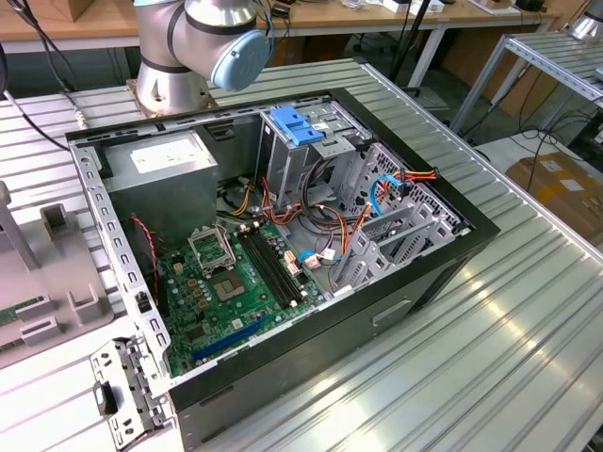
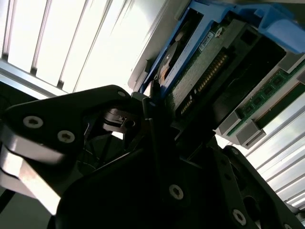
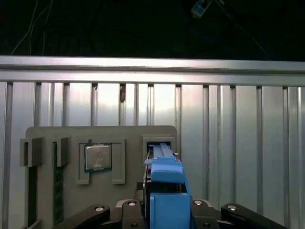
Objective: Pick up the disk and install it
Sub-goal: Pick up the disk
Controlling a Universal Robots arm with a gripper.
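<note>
The disk (image 3: pixel 167 188), framed by bright blue carrier rails, stands on edge between my black fingers (image 3: pixel 127 208). My gripper (image 3: pixel 167 212) is shut on it. The disk's far end reaches the slot in the grey holder plate (image 3: pixel 47 133) lying on the ribbed metal table. In the second wrist view the disk's (image 2: pixel 209 71) green circuit board and connector row face the camera, and my gripper (image 2: pixel 155 112) clamps its blue-railed edge. The open computer case (image 1: pixel 443 254) lies on its side in the exterior view, its metal drive cage (image 1: pixel 311 155) topped by a light-blue latch piece (image 1: pixel 295 126).
The holder plate also carries a processor chip (image 3: pixel 97 157) and memory sticks (image 3: pixel 58 191). Inside the case are a grey power-supply box (image 1: pixel 165 174), a green motherboard (image 1: pixel 226 282) and loose cables (image 1: pixel 377 193). The arm's base (image 1: pixel 188 56) stands behind the case.
</note>
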